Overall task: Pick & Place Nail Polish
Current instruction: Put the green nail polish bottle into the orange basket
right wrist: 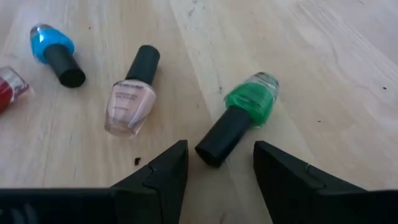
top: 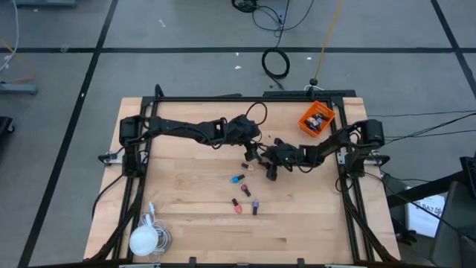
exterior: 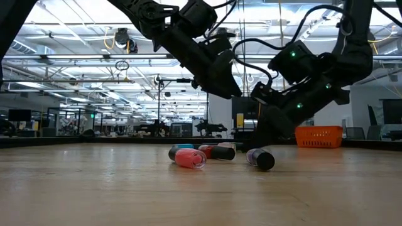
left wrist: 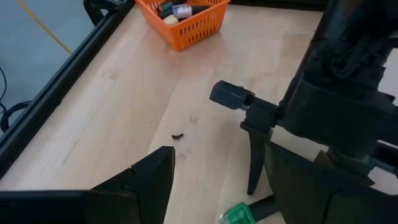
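Bottles lie scattered on the wooden surface (top: 297, 223), every one on its side. Closest to the action, the green bottle (right wrist: 249, 102) rests with its long axis slanted and its dark cap (right wrist: 221, 140) reaching just into the gap of the right gripper (right wrist: 217, 168). Those fingers are spread and released, one to each side of the cap, neither touching it. Just beside the green bottle lies a pale pink bottle (right wrist: 130, 102), cap pointing away from the gripper; there's small print on its shoulder, too fine to read. Beyond the pink one is a teal bottle (right wrist: 50, 45), and a red bottle (right wrist: 7, 87) shows at the edge of the view. The left gripper (left wrist: 214, 180) hovers close by, fingers parted, empty. The orange bin (top: 315, 119) sits near the far right corner, holding what look like more bottles. Bare wood spreads around the green bottle.
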Controlling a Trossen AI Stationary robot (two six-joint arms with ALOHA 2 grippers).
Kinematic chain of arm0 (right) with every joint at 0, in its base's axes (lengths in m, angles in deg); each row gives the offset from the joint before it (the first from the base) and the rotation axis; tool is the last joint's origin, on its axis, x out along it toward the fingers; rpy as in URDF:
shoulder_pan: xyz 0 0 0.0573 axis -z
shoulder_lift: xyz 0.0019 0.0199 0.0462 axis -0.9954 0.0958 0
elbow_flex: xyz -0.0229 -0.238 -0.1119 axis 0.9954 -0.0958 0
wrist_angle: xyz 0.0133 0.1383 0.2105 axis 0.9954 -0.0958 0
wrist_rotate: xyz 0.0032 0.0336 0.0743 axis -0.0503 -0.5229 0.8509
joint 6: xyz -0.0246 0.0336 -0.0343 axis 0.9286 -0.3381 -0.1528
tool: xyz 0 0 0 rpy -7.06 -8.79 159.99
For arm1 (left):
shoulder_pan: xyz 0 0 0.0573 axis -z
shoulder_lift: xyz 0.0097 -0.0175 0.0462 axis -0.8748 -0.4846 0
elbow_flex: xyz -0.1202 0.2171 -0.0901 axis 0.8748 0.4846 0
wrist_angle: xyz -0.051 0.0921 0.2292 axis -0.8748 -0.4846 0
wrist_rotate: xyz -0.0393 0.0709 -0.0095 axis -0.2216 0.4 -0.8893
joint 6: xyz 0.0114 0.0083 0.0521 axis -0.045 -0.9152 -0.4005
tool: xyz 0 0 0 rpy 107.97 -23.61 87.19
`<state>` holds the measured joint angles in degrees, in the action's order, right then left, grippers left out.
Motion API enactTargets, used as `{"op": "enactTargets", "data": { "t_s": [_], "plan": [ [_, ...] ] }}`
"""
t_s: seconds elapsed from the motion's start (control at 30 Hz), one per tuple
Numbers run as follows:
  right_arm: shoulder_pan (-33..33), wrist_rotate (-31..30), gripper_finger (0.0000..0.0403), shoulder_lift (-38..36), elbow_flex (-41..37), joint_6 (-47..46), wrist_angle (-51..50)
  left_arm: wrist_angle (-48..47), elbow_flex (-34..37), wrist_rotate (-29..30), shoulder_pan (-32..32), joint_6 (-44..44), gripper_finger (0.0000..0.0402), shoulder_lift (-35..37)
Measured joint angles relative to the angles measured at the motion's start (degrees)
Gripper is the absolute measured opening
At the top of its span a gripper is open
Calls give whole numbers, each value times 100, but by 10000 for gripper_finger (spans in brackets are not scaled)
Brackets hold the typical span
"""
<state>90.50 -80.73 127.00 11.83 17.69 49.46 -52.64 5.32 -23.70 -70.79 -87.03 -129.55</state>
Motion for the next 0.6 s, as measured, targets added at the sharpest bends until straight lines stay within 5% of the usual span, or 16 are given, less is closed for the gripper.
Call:
{"op": "enactTargets", "data": {
  "t_s": [0.6],
  "plan": [
    [64,-445,171,9,-15,-247,66,24,0,-4,1,2,243,0]
  ]
}}
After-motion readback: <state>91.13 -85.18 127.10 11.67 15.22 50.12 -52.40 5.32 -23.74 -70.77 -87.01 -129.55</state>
